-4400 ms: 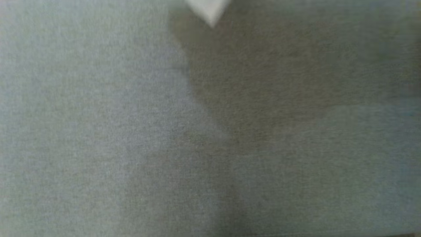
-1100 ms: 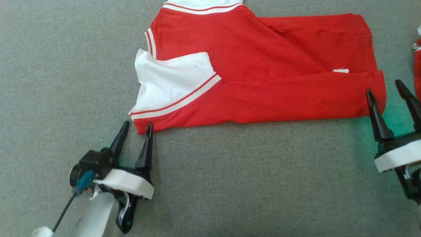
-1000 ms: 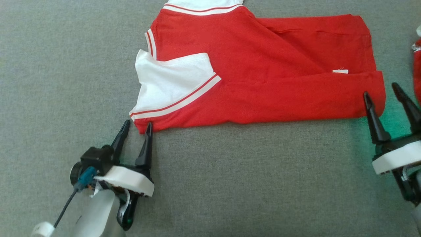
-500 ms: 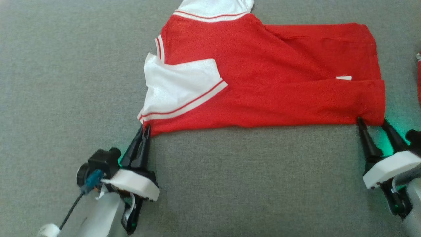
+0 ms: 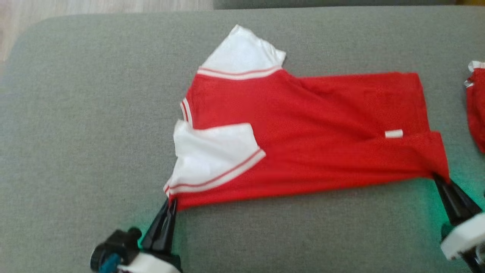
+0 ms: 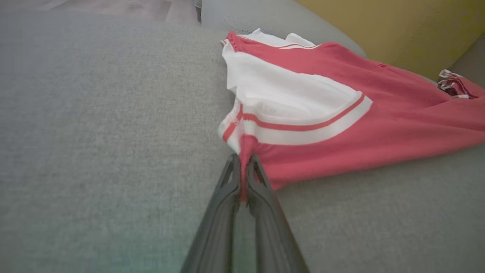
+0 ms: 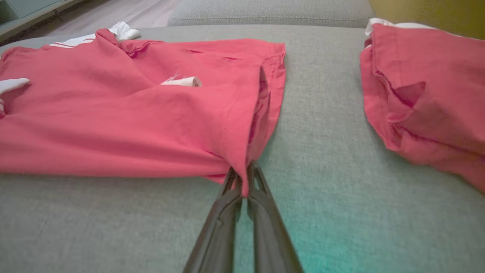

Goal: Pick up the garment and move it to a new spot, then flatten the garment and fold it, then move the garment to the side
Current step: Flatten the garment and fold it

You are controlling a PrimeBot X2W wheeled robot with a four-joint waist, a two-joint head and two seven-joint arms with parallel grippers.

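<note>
The garment point(image 5: 310, 129) is a red shirt with white, red-striped sleeves, lying spread on a grey cushion point(image 5: 94, 113). My left gripper point(image 5: 171, 203) is shut on its near left corner, just below the folded white sleeve point(image 5: 212, 155). In the left wrist view the red cloth is pinched between the fingertips of the left gripper point(image 6: 242, 161), and the garment point(image 6: 341, 113) stretches away to the right. My right gripper point(image 5: 438, 178) is shut on the near right hem corner. The right wrist view shows the right gripper point(image 7: 242, 172) clamping a lifted fold of the garment point(image 7: 132, 125).
A second red garment point(image 5: 475, 106) lies at the right edge of the cushion, close to my right gripper; it also appears as a red garment point(image 7: 428, 98) in the right wrist view. Pale wood floor point(image 5: 94, 5) lies beyond the cushion's far left. A yellow backrest point(image 6: 398, 26) rises behind.
Both grippers went from open beside the garment's near corners to shut on them, the left first, the right just now. The head camera has tilted, so the whole scene sits lower.
</note>
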